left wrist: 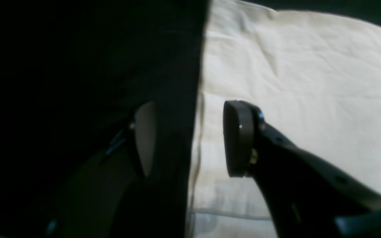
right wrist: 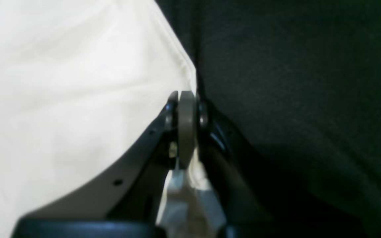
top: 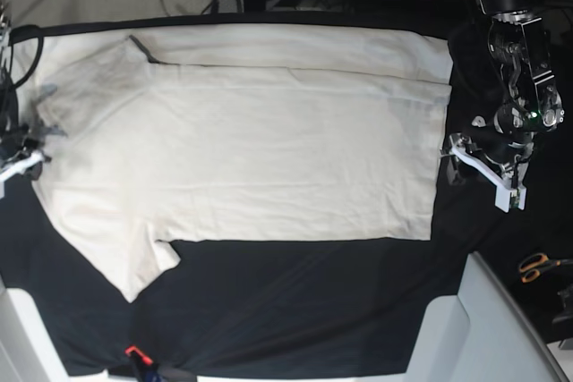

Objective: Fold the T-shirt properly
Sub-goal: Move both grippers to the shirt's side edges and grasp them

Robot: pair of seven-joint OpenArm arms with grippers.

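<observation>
T-shirt [top: 242, 140] lies spread across the black table cloth [top: 295, 301], far long edge already turned in as a narrow band; near sleeve still sticks out. Judged early: one fold in, the rest outstanding.

Right gripper [right wrist: 186, 129], at the shirt's sleeve-side edge, has its pads pressed together on a pinch of cream cloth at the edge.

Left gripper [left wrist: 190, 138] sits at the opposite, hem-side edge, jaws apart and straddling the hem line: one pad over cloth, one over black. Nothing held.
</observation>
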